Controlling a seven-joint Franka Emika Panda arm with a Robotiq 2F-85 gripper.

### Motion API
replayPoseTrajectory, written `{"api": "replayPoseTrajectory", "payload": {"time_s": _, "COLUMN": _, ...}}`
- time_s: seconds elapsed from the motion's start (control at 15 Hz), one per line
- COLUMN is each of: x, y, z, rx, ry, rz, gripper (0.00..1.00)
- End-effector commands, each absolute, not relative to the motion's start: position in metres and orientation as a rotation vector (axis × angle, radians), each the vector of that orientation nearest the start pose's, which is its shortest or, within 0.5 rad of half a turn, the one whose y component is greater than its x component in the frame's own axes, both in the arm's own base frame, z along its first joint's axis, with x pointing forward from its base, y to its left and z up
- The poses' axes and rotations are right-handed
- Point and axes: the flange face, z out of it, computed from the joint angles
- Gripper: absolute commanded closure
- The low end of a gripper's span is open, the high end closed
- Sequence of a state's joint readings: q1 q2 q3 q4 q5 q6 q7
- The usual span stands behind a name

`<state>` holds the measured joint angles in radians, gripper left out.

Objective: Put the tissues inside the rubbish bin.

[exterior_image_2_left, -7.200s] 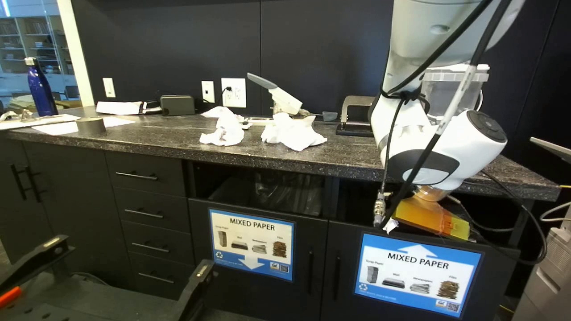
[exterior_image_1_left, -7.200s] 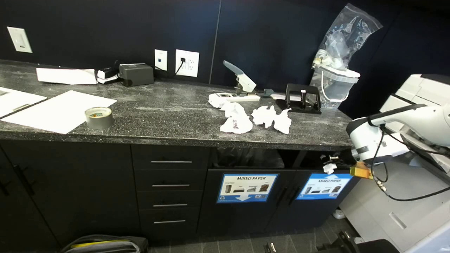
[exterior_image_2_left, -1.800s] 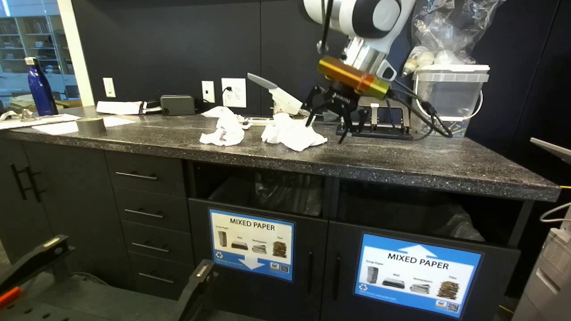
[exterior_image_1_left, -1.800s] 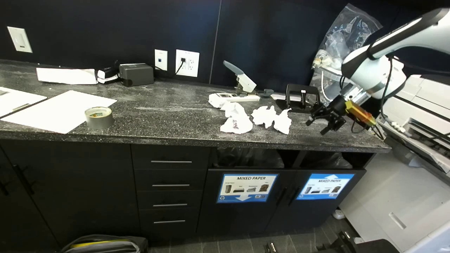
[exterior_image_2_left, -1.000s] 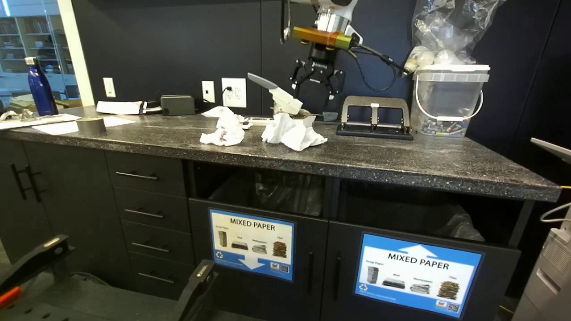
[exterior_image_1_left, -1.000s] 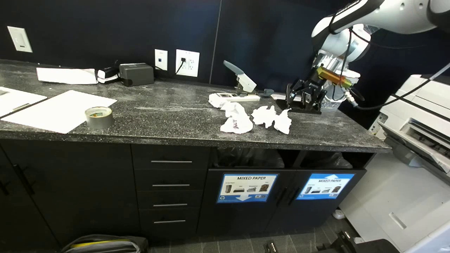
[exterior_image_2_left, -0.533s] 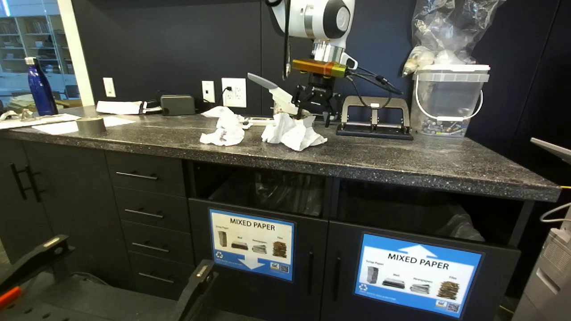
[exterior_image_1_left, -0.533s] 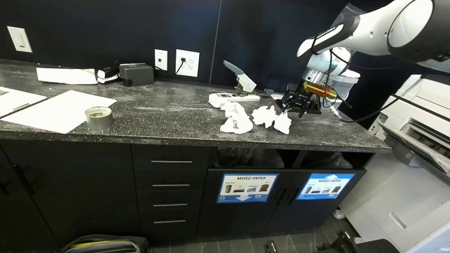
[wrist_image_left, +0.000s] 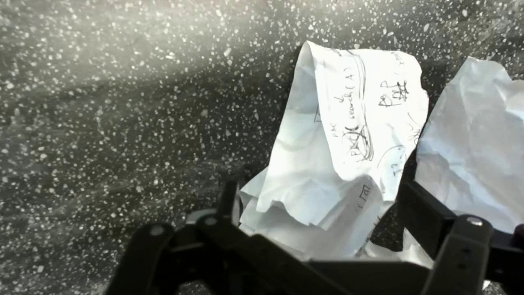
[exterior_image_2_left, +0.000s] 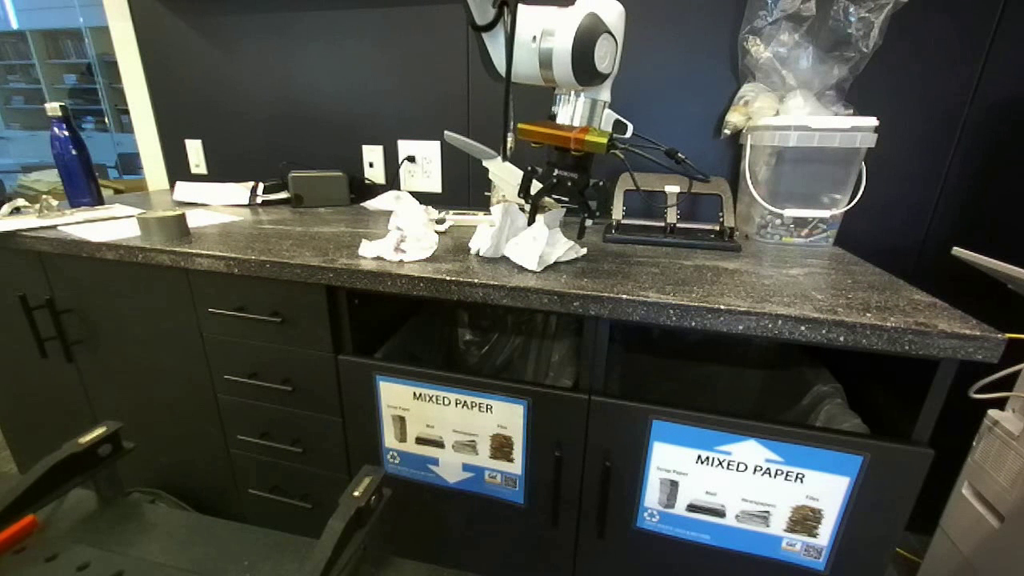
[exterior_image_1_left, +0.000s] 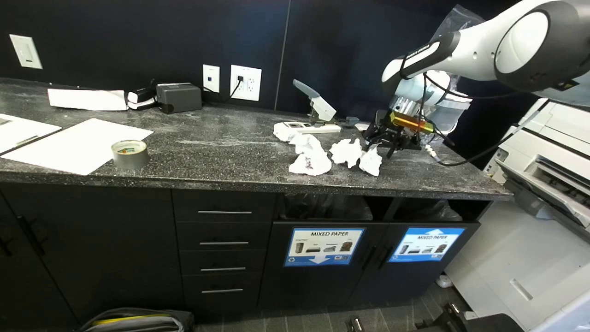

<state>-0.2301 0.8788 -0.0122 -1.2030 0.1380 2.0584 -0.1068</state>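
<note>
Nearest, low left: black frame (exterior_image_2_left: 200,532) with raised arms, partly out of view. On the floor (exterior_image_1_left: 295,320), a dark bag (exterior_image_1_left: 138,321) with a yellow strip.

Next, the black cabinet front (exterior_image_2_left: 552,436). Two openings side by side under the tabletop (exterior_image_1_left: 216,161): left rubbish bin slot (exterior_image_2_left: 384,320) and right rubbish bin slot (exterior_image_2_left: 704,360), plastic liner (exterior_image_2_left: 520,344) visible in each. Below the left slot, a left sign (exterior_image_2_left: 452,436), arrow down; below the right, a right sign (exterior_image_2_left: 750,492), arrow up. Both read MIXED PAPER.

Tabletop, near part: roll of tape (exterior_image_1_left: 130,157) at left, by a flat white sheet (exterior_image_1_left: 76,145). Tissues (exterior_image_1_left: 311,161) well to the right of it, crumpled white paper, lying on the tabletop above the slots: a left cluster (exterior_image_2_left: 404,232), number of wads hard to tell, then a gap, then a right pair (exterior_image_2_left: 540,246) set close together.

Tool (wrist_image_left: 321,192) at the right pair, pointing down from the white arm (exterior_image_1_left: 474,53). Jaws spread wide, no paper in hold. In the wrist view the fingers (wrist_image_left: 428,211) stand either side of an inked wad (wrist_image_left: 360,123); a second wad (wrist_image_left: 475,143) lies just beside, beyond one finger. Contact between fingertips and paper: cannot tell.

Farther back: stapler (exterior_image_1_left: 324,109), handle raised; to its right a hole punch (exterior_image_2_left: 672,186), then a clear bucket (exterior_image_2_left: 800,172), plastic bag (exterior_image_2_left: 816,60) on top. Far left, blue bottle (exterior_image_2_left: 74,164), upright. Dark wall (exterior_image_1_left: 350,60) behind, with a socket plate (exterior_image_1_left: 251,85).
</note>
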Motion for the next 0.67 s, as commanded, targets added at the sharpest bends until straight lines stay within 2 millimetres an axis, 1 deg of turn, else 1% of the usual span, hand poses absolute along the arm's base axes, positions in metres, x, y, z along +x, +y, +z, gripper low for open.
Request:
{"api": "replayPoseTrajectory", "payload": {"time_s": 0.0, "x": 0.746, "y": -0.159, "z": 0.25, "rx": -3.024, "ry": 0.341, "rz": 0.025, "gripper": 0.0}}
{"api": "replayPoseTrajectory", "payload": {"time_s": 0.27, "x": 0.746, "y": -0.146, "z": 0.245, "rx": -3.031, "ry": 0.377, "rz": 0.053, "gripper": 0.0}}
{"api": "replayPoseTrajectory", "payload": {"time_s": 0.4, "x": 0.747, "y": -0.147, "z": 0.242, "rx": -3.049, "ry": 0.407, "rz": 0.039, "gripper": 0.0}}
{"api": "replayPoseTrajectory", "payload": {"time_s": 0.6, "x": 0.748, "y": -0.152, "z": 0.24, "rx": -3.097, "ry": 0.456, "rz": 0.017, "gripper": 0.0}}
